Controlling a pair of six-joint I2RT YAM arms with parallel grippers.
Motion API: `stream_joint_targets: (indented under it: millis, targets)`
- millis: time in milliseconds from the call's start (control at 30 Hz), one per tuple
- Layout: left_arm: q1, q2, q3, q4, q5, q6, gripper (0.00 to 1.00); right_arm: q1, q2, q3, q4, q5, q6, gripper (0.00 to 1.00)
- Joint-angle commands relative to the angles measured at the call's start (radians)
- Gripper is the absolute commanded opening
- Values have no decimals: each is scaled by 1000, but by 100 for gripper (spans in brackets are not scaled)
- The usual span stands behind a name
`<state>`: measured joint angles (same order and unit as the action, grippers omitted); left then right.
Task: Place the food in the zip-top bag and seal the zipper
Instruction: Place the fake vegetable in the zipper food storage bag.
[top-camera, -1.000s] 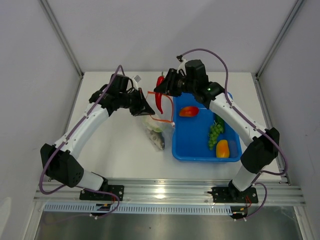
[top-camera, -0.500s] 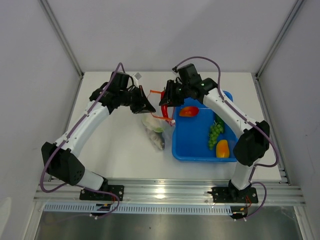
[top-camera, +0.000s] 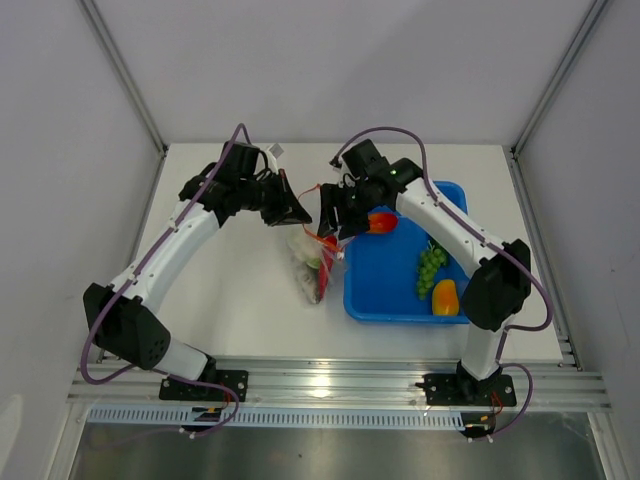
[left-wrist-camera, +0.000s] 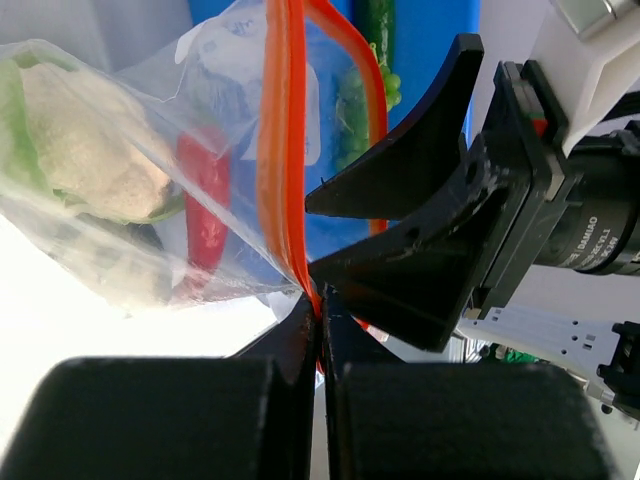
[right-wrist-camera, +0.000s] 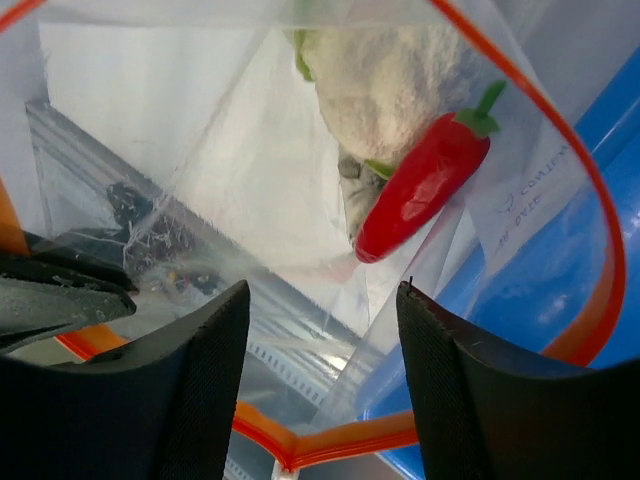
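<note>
The clear zip-top bag (top-camera: 312, 268) hangs mouth-up left of the tray, and my left gripper (left-wrist-camera: 320, 305) is shut on its red-orange zipper (left-wrist-camera: 280, 150). Over the bag's mouth my right gripper (right-wrist-camera: 322, 330) stands open with nothing between its fingers (left-wrist-camera: 400, 180). The red chili (right-wrist-camera: 425, 185) lies loose inside the bag beside the white cauliflower (right-wrist-camera: 385, 80); both also show in the left wrist view as chili (left-wrist-camera: 205, 195) and cauliflower (left-wrist-camera: 85, 150). A red tomato (top-camera: 382, 222), green grapes (top-camera: 430, 265) and an orange-yellow pepper (top-camera: 445, 297) lie in the tray.
The blue tray (top-camera: 372, 300) sits right of the bag, close under the right arm. The zipper's loop (right-wrist-camera: 330, 440) runs just below the right fingers. Both arms meet over the bag, tips nearly touching. White walls enclose the table.
My right gripper came down and left over the bag's mouth, opened, and let go of the red chili, which now lies inside the bag. The left gripper kept its hold.
</note>
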<state>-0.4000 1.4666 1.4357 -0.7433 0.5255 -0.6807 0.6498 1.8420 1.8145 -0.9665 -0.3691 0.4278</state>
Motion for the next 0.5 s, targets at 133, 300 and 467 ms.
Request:
stream_joint_targets:
  millis: [133, 300, 467]
  targets:
    - [-7, -31, 29, 21, -12, 6, 1, -7, -27, 97, -46, 27, -28, 64]
    - [-5, -45, 5, 21, -13, 17, 1, -82, -59, 108, -26, 59, 9, 64]
    - [-5, -60, -31, 32, -16, 24, 1, -206, -69, 157, -118, 208, 28, 64]
